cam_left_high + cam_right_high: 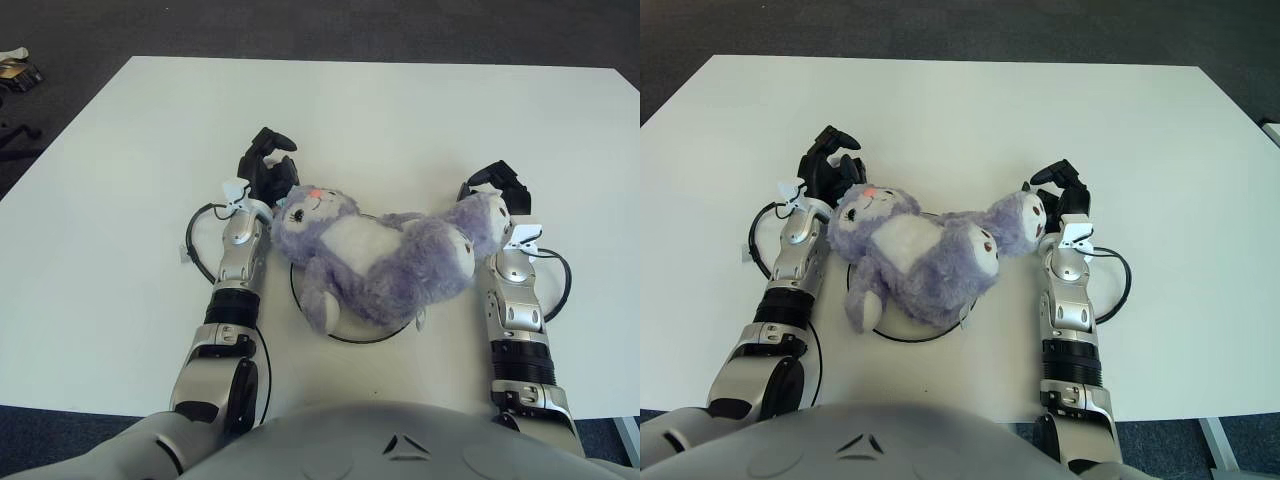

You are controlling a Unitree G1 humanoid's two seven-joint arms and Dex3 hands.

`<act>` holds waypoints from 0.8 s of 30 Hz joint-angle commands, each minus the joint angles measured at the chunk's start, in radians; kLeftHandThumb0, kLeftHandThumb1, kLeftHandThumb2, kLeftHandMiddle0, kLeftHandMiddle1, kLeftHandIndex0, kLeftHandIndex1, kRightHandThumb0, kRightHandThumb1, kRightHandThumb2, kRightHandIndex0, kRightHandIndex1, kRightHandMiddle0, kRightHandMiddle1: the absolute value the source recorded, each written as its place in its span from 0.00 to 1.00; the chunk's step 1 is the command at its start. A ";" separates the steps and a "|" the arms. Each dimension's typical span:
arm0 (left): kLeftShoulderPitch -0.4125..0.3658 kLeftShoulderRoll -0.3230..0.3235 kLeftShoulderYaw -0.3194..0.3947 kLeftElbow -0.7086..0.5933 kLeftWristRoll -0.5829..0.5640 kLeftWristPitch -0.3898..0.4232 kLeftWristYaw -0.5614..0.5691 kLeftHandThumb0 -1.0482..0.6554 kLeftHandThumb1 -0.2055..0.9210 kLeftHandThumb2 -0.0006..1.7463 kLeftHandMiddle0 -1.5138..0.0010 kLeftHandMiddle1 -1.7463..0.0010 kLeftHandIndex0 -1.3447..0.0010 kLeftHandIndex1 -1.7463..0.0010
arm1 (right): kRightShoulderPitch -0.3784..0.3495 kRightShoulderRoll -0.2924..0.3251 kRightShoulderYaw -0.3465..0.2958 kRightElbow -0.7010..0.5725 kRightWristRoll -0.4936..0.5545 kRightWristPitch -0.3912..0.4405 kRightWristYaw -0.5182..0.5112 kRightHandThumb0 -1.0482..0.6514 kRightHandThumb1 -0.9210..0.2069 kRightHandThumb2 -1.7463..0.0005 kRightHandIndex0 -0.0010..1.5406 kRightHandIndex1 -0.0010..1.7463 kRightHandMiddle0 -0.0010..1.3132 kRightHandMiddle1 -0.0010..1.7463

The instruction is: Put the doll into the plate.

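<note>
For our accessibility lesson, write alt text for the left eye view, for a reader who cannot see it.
A purple and white plush doll lies across a white plate on a white table. The left robot hand is at its head and the right robot hand at its foot.

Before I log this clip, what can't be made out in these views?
- Plate: mostly hidden under the doll; only its near rim shows.
- Left hand: contact at the doll's head is hidden by the head.
- Right hand: the doll's foot covers the grip.
- Table: near edge hidden by the robot's torso.
</note>
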 commanded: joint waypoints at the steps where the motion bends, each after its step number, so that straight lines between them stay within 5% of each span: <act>1: 0.040 -0.009 -0.005 0.006 -0.004 0.015 -0.003 0.33 0.44 0.77 0.14 0.00 0.53 0.00 | 0.040 0.011 0.004 -0.007 -0.011 0.032 -0.008 0.34 0.52 0.26 0.83 1.00 0.46 1.00; 24: 0.046 -0.020 -0.008 -0.011 0.010 0.018 0.016 0.33 0.44 0.77 0.14 0.00 0.53 0.00 | 0.054 0.007 0.030 -0.081 -0.039 0.138 0.004 0.33 0.55 0.23 0.83 1.00 0.48 1.00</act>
